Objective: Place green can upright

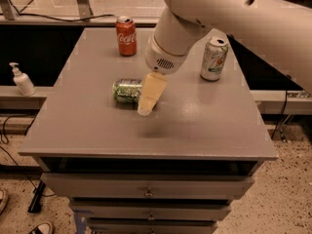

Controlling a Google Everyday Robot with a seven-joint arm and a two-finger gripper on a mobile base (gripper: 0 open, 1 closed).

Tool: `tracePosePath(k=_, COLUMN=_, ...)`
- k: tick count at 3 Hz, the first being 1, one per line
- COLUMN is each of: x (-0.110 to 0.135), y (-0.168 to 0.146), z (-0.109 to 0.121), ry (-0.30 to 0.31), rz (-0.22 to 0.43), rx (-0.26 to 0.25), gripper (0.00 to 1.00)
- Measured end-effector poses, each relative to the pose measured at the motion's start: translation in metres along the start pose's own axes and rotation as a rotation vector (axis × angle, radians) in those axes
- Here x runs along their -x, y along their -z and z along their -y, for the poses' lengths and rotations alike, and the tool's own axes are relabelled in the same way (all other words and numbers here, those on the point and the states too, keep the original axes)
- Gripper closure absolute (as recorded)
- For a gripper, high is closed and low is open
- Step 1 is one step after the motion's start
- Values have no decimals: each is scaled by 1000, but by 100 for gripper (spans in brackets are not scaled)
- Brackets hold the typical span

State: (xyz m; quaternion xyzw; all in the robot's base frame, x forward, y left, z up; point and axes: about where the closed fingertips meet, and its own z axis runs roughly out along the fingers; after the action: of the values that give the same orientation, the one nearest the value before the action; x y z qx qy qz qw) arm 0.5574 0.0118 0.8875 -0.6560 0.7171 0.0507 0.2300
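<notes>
The green can [126, 90] lies on its side near the middle of the grey table [204, 126], its right end hidden behind my gripper. My gripper [148, 99] hangs from the white arm, cream-coloured fingers pointing down, directly in front of and over the can's right end. It holds nothing that I can see.
A red Coca-Cola can [126, 35] stands upright at the back of the table. A white can with green and orange marks [214, 58] stands at the back right. A soap dispenser [21, 80] sits on a ledge to the left. Drawers are below the tabletop.
</notes>
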Motion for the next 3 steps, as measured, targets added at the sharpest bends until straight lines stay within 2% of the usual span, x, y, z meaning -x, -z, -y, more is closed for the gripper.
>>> tracePosePath(k=1, x=23, y=-31, z=-7, ry=-26, rz=-44, rx=54, gripper=0)
tracePosePath(k=2, x=36, y=-57, z=-11, ry=-46, rz=-86, rx=85, gripper=0)
tracePosePath(k=3, x=49, y=-70, z=-11, ry=-55, rz=-104, rx=96, gripper=18)
